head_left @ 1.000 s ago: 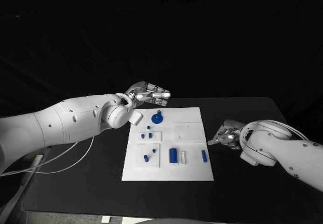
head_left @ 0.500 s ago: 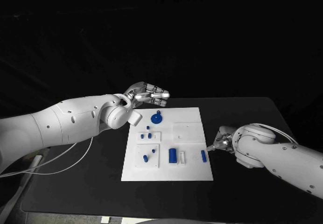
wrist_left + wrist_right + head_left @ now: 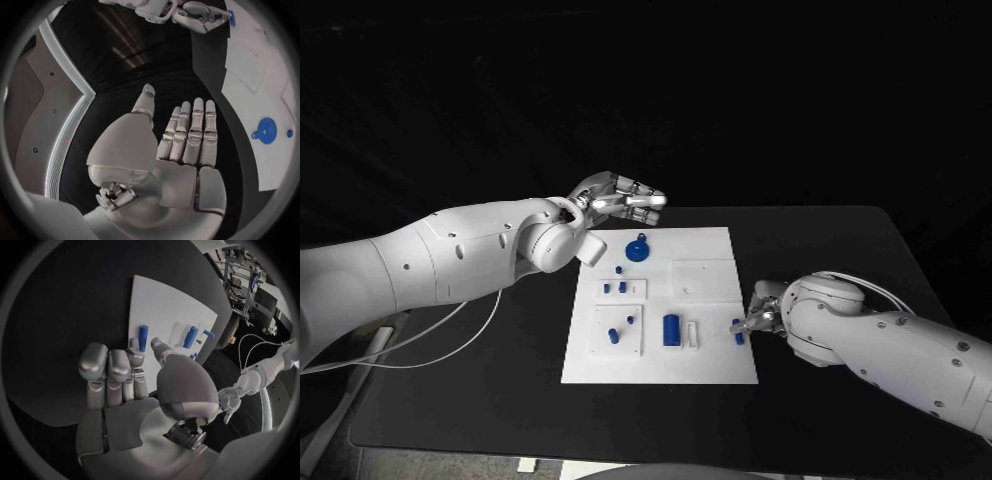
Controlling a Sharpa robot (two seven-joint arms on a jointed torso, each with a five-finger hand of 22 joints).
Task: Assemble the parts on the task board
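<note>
Peg [image 3: 738, 332] lower right on board [image 3: 711, 245]: right hand [image 3: 764, 310], empty, fingers apart, should pinch it squarely; left hand [image 3: 620, 198] stays released.

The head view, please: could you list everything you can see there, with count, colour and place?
Table: one, black, under everything.
Task board: one, white, mid-table.
Round part: one, blue, board's far end.
Large cylinder: one, blue, board's near half.
Short rod: one, blue, board's right edge, at the right hand's fingers.
Small pegs: several, blue, board's left side.
Left hand: silver, open, beyond the board's far left corner.
Right hand: silver, at the board's right edge.
</note>
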